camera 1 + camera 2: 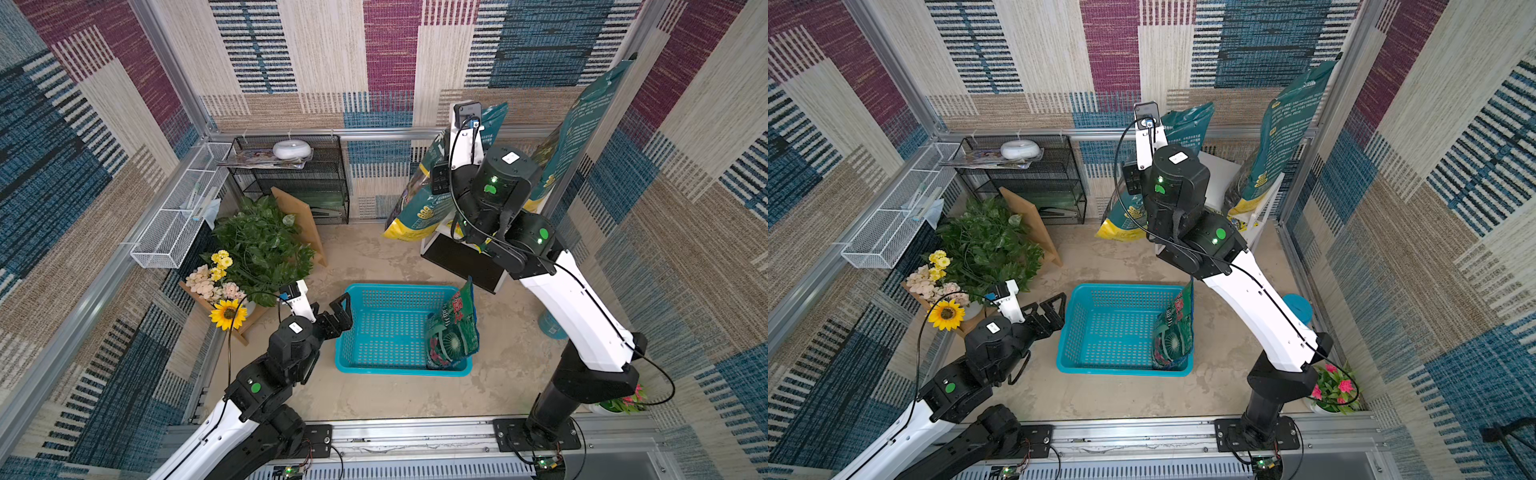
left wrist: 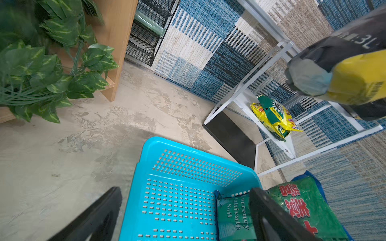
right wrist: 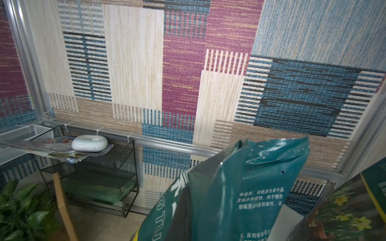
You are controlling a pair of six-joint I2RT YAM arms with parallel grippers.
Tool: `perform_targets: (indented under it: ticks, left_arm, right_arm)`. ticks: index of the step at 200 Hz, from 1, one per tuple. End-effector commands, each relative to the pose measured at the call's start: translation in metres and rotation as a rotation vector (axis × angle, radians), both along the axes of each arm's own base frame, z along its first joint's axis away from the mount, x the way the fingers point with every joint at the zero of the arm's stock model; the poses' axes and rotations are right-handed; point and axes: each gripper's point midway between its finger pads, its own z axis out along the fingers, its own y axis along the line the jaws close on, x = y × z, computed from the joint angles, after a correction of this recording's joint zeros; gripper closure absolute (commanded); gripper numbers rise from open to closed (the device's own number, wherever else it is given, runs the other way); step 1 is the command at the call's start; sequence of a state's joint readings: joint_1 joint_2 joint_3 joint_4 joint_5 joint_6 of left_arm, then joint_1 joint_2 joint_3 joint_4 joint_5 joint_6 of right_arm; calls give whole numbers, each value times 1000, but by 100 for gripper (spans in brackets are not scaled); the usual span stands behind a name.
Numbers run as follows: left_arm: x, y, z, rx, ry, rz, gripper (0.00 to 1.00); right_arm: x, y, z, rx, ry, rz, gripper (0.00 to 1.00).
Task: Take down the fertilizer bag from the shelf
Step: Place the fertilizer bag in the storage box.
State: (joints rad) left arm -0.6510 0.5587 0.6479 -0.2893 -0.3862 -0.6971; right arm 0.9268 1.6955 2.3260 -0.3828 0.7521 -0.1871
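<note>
A teal skin with white lettering and a yellow base is seen on the fertilizer bag. The shelf is painted white, with a black bottom panel. The basket is coloured turquoise and perforated in rows. The green bag is printed with red characters. The walls are patched in magenta, blue, cream and tan stripes.

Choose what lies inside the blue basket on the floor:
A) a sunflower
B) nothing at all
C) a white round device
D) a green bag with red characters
D: in both top views the green bag with red characters sits inside the blue basket, at the end nearer the right arm, and nothing else shows in the basket.
</note>
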Motion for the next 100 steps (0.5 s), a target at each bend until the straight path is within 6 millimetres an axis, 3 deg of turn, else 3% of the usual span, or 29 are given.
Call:
perform_targets:
  ticks: [1, 40, 71, 100]
  left_arm:
    - [-3, 11, 3, -16, -22, 48, 1]
    - [-6, 17, 5, -23, -32, 67, 1]
    - [-5, 16, 4, -24, -26, 64, 1]
    - [-6, 16, 4, -25, -26, 61, 1]
  right_arm:
    - [-22, -1, 21, 160, -37, 90, 100]
    - [-48, 13, -18, 196, 59, 218, 100]
    - [-58, 17, -76, 213, 154, 274, 100]
    - [-63, 7, -127, 214, 181, 257, 100]
